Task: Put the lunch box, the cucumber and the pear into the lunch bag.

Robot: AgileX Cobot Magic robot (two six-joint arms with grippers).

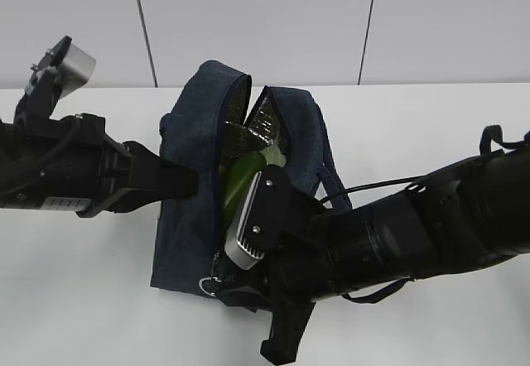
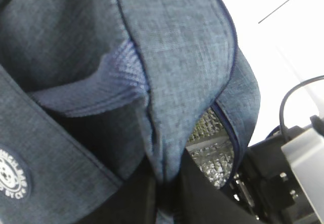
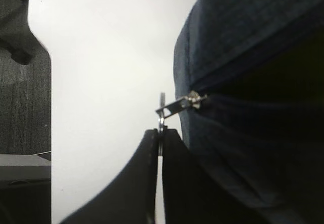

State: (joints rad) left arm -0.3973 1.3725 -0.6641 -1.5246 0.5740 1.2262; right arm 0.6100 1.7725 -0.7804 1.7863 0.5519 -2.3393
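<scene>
The white surface (image 1: pixel 431 134) runs from the left edge of the exterior view to the right edge and meets a pale grey wall (image 1: pixel 265 18) along its far edge. 2 thin dark seams (image 1: pixel 144 26) cross that wall, 1 left of centre and 1 right of centre, splitting it into 3 panels. In the left wrist view the same surface fills the upper right corner, crossed there by 1 thin dark line.
</scene>
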